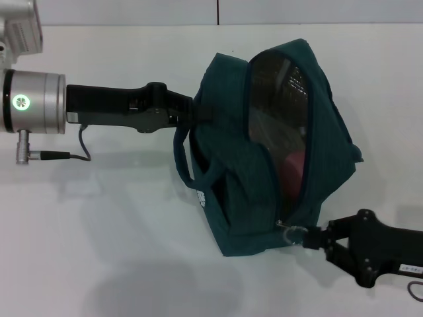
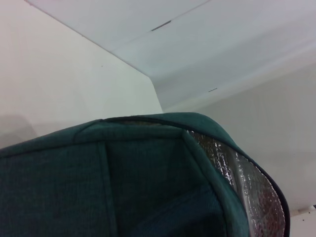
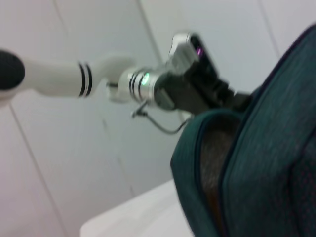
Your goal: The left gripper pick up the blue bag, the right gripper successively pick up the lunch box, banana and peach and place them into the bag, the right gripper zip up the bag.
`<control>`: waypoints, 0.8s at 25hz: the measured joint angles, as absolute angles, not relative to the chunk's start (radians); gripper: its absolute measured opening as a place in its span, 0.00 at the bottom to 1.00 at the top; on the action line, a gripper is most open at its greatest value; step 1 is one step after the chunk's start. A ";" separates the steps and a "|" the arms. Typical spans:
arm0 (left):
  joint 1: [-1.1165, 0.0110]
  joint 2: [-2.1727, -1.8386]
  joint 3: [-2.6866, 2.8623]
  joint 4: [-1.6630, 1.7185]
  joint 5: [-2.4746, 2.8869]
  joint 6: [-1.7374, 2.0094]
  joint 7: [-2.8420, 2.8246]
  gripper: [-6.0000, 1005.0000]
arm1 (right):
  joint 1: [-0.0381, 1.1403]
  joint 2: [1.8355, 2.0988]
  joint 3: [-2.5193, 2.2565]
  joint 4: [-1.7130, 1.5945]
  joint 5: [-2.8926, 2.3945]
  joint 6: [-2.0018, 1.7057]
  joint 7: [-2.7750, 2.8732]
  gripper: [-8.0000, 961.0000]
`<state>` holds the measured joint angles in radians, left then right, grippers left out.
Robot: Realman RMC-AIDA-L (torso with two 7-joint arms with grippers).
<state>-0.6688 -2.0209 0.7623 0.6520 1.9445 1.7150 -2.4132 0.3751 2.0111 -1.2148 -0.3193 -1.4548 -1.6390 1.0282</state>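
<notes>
Teal fabric fills the middle of the head view: the bag (image 1: 231,191) rests on the white table (image 1: 99,218), mouth gaping toward three o'clock, foil lining (image 1: 281,99) dim inside. The left gripper (image 1: 198,113) comes in from nine o'clock and is clamped on the bag's upper edge, fingertips buried in the cloth. Down at five o'clock the right gripper (image 1: 310,236) is pinched on the metal zip ring (image 1: 289,232) at the low end of the opening. Inside, something pink, the peach (image 1: 291,168), shows deep in the bag, only partly visible behind the zip edge. Lunch box and banana are hidden; I cannot make them out. The left wrist view gives just the bag's rim (image 2: 148,123) and a strip of foil (image 2: 252,187), no fingers. The right wrist view, blurred, catches the left arm (image 3: 163,89) reaching to the bag's edge (image 3: 197,133).
</notes>
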 joint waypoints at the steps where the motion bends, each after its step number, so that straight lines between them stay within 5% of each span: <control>1: -0.669 -2.021 0.762 0.652 1.944 1.715 -2.413 0.05 | 0.362 2.010 -1.207 -0.328 -1.447 -1.647 1.028 0.02; 20: -0.644 -2.027 0.750 0.652 1.901 1.712 -2.338 0.06 | 0.371 2.020 -1.116 -0.293 -1.336 -1.795 0.957 0.02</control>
